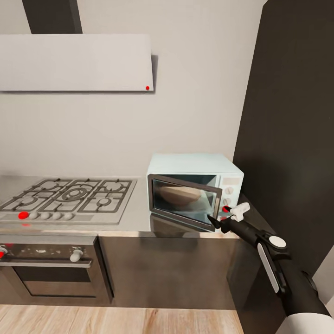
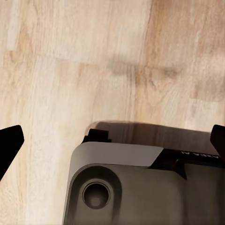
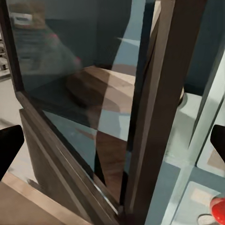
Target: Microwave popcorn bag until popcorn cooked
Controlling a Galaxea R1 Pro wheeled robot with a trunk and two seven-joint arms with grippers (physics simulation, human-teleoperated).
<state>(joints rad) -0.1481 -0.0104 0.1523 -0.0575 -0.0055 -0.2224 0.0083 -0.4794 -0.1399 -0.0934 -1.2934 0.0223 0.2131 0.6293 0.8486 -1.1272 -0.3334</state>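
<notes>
One microwave, door ajar, no legible labels

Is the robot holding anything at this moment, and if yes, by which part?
Nothing is held. The right gripper is open at the free edge of the microwave door, which stands ajar. The left gripper is open over the wood floor.

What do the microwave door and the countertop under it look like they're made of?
The microwave door: dark, glossy glass in a dark frame; the tan popcorn bag shows through it. The countertop: probably brushed grey metal, since it mirrors the door faintly.
</notes>
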